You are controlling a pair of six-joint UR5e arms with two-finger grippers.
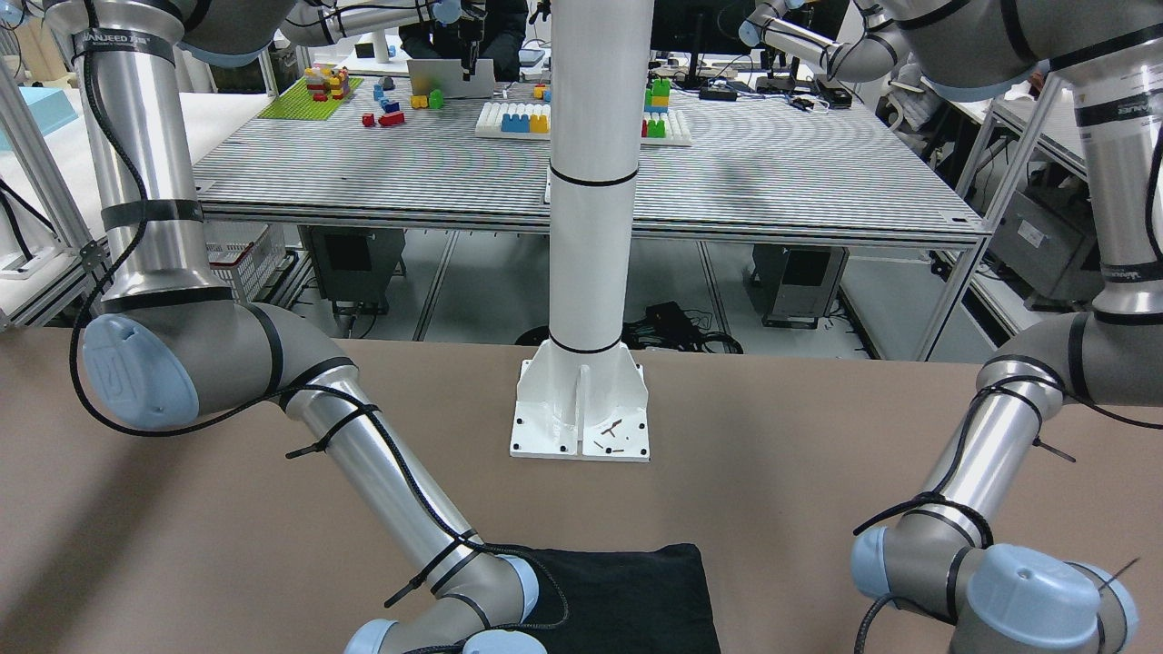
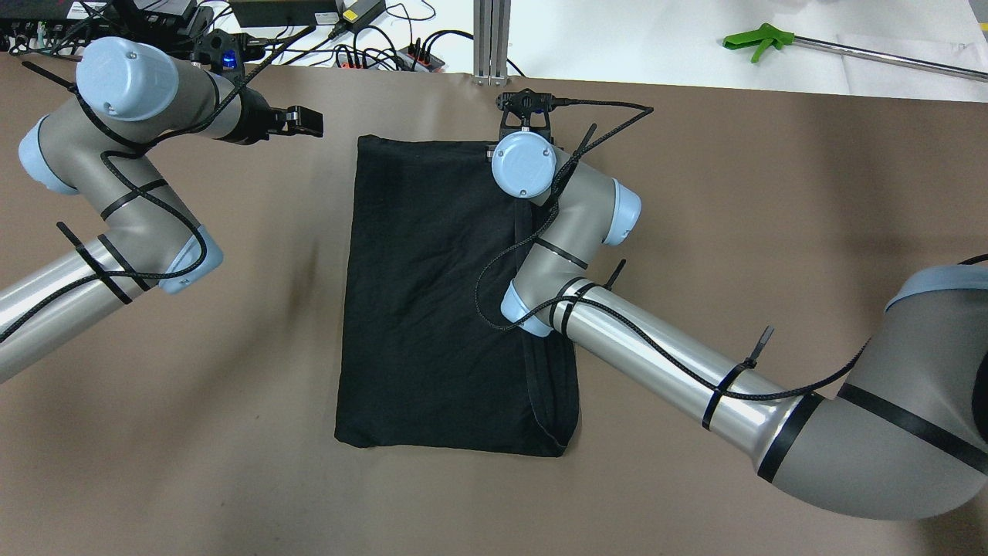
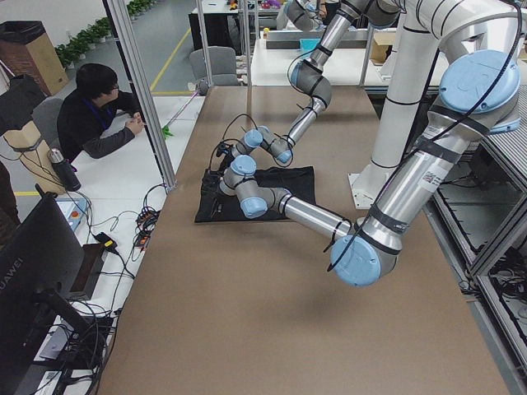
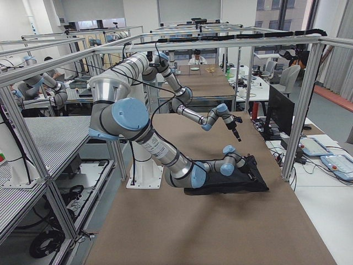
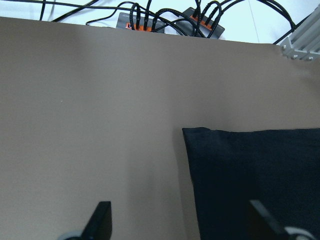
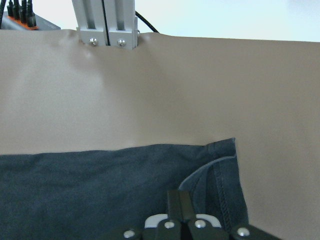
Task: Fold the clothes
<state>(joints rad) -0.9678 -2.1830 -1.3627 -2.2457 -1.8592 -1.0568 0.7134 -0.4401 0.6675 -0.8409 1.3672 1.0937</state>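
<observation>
We see the brown worktop (image 2: pixel 733 232) stretching under both arms. On it the clothes (image 2: pixel 432 309) lie as one flat black rectangle, folded over, with layered hemmed edges running down the side under the right arm (image 2: pixel 656 363). That arm reaches across the cloth, its wrist above the garment's far corner.

The right hand (image 6: pixel 180 200) points down at that corner. We see its fingers pressed together on a raised fold of the fabric. The stitched hem curls up just to the right of the fingertips, and the garment's corner sits a little beyond them. Bare worktop lies ahead of the hand, and an aluminium post (image 6: pixel 106 22) stands farther off to its left.

The left arm (image 2: pixel 131 201) bends well clear of the cloth. The left hand (image 2: pixel 309 122) hovers above bare worktop with its fingers spread wide and nothing between them. In the wrist view the garment's near corner lies ahead of it and to its right, reaching under the right-side finger. Power strips (image 5: pixel 170 22) with black cables sit beyond this hand, past the worktop's edge.
</observation>
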